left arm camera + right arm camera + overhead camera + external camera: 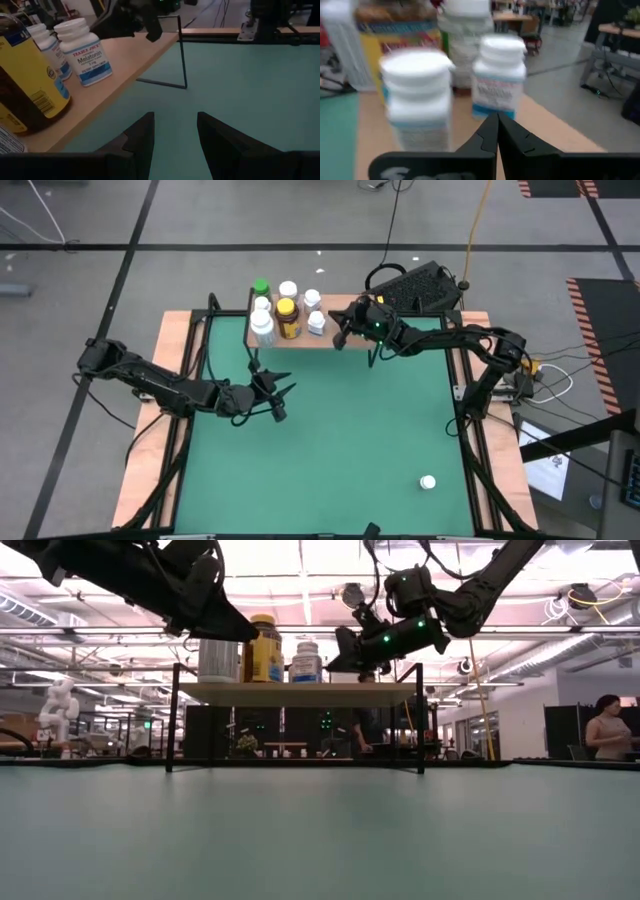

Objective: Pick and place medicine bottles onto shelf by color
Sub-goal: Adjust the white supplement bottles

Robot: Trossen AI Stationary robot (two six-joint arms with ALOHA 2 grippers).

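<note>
The shelf [335,315], a light-wood board on thin black legs, stands at the table's far edge. On it stand several bottles: a green-capped one [261,285], an amber one with a yellow cap [287,315] and several white ones [316,323]. One more white bottle [428,481] stands on the green mat near the front right. My right gripper [338,338] is shut and empty over the shelf's right end, facing two white bottles [499,75]. My left gripper [283,400] is open and empty above the mat in front of the shelf; its wrist view shows the amber bottle [25,85] and a white Melatonin bottle [85,57].
The shelf's black legs [182,55] come down to the mat in front of my left gripper. Light-wood strips [150,450] and black frame rails run along the table's sides. The board's right part [135,55] is bare. People show in the room behind [605,730].
</note>
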